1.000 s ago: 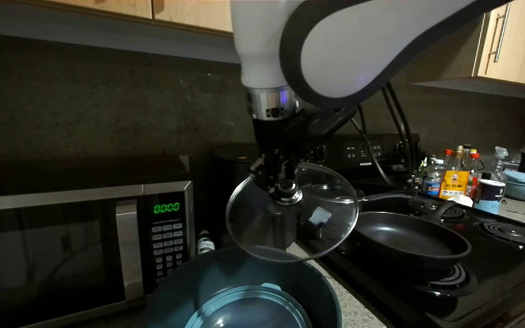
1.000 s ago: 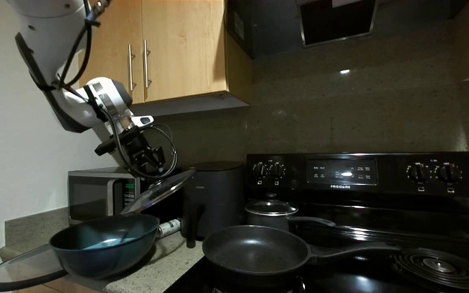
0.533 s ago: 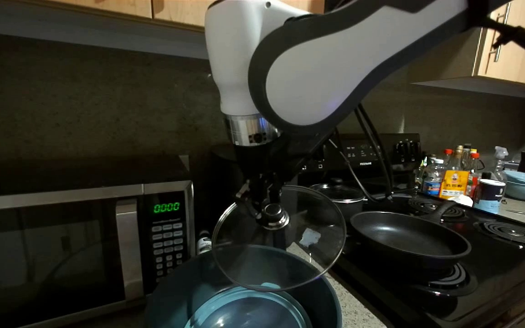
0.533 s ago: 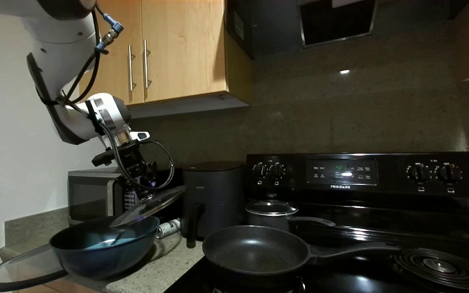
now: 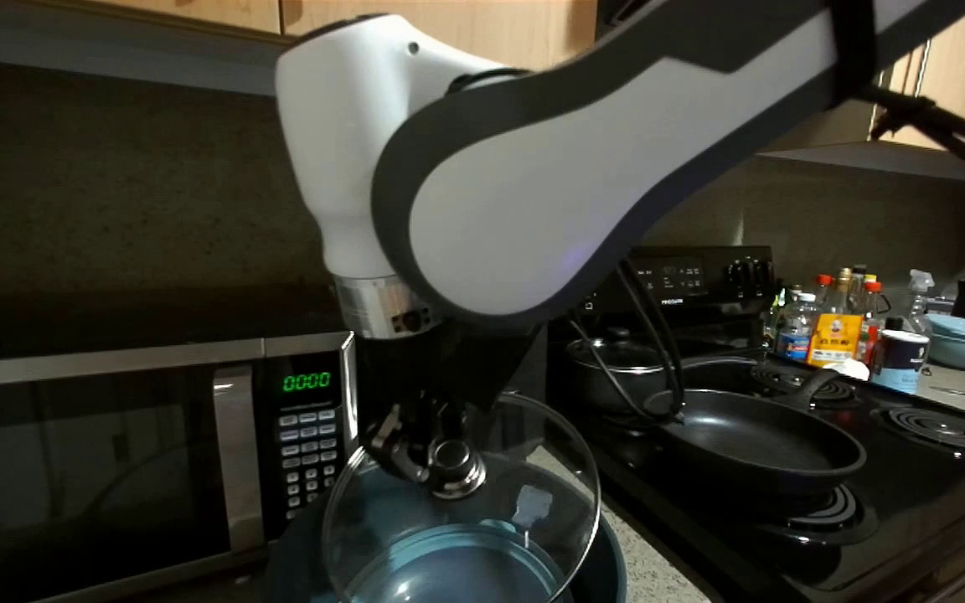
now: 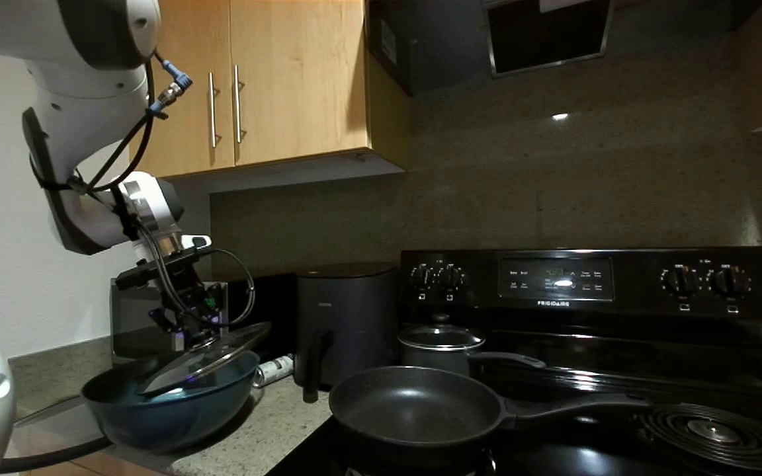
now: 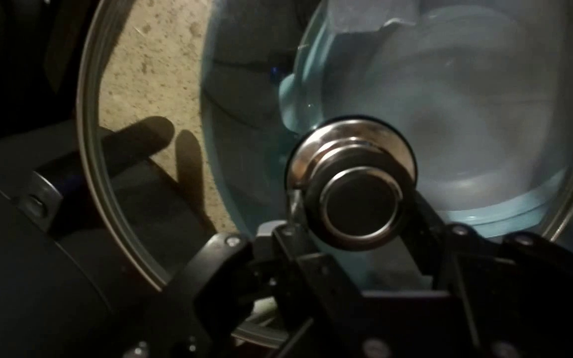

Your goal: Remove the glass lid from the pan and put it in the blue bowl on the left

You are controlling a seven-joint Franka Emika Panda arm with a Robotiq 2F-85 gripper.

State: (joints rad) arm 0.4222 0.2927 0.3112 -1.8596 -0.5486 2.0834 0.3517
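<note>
Lower and farther left in both exterior views than half a second ago, the glass lid (image 6: 212,360) has come down over the blue bowl (image 6: 169,423), and my arm (image 5: 516,201) has shifted the same way. My gripper (image 7: 356,211) is clamped on the lid's dark, metal-ringed knob (image 7: 360,201), with my fingers (image 7: 423,233) on either side of it. From that hold the lid hangs tilted: in an exterior view its low edge sits within the bowl's mouth, while its high edge stands above the rim on the side of the air fryer (image 6: 348,324). I can't make out whether glass and bowl touch. Through the glass I see a round, pale-blue container (image 5: 449,561) with a small tab, inside the bowl.

Well apart from my hold, the black frying pan (image 6: 417,404) rests on the stove (image 6: 592,453), its handle pointing away from the bowl. Just behind it stands a smaller dark pot (image 6: 434,360), topped by its own small lid (image 6: 440,338). On the counter (image 6: 282,410), a white printed canister (image 6: 274,371) is between bowl and air fryer. Near the bowl, the microwave (image 5: 97,477) shows green zeros; bottles (image 5: 836,335) stand past the stove.
</note>
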